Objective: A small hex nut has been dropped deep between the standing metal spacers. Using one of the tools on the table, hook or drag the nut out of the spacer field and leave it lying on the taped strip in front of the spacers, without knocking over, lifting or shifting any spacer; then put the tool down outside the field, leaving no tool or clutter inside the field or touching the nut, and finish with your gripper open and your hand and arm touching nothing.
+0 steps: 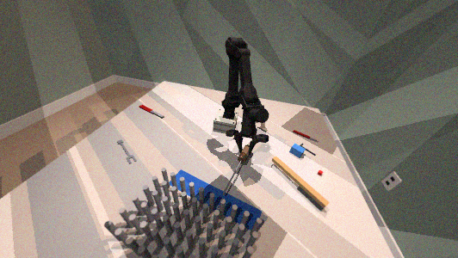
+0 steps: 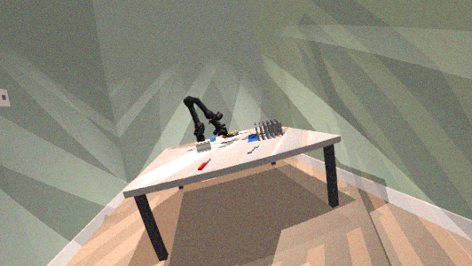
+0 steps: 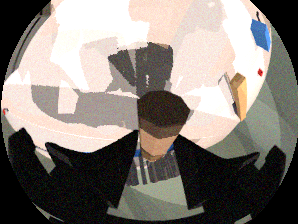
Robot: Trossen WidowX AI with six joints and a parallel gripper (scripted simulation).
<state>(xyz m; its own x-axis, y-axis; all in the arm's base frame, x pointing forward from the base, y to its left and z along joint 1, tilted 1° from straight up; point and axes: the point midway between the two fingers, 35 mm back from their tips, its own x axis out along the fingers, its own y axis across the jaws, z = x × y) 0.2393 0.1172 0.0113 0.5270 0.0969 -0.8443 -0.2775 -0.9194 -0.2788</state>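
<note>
My gripper (image 1: 246, 150) (image 3: 156, 135) is shut on the brown wooden handle (image 1: 244, 153) (image 3: 159, 117) of a tool with a long thin metal shaft (image 1: 234, 175). The shaft slants down from the handle over the blue taped strip (image 1: 186, 177) (image 2: 252, 138), and its far end is at the front row of the standing grey metal spacers (image 1: 191, 186) (image 2: 268, 129). Whether the tip is among the spacers or just before them I cannot tell. The spacers that show stand upright. The hex nut cannot be made out in any view.
A wooden bar (image 1: 300, 182) (image 3: 241, 97) lies right of the tool, with a thin grey rod alongside. Beyond are a blue block (image 1: 297, 150) (image 3: 260, 35), a small red cube (image 1: 319, 173) (image 3: 260, 72) and a red-handled tool (image 1: 302, 134). A wrench (image 1: 126, 151) and another red-handled tool (image 1: 147, 109) (image 2: 203, 166) lie left.
</note>
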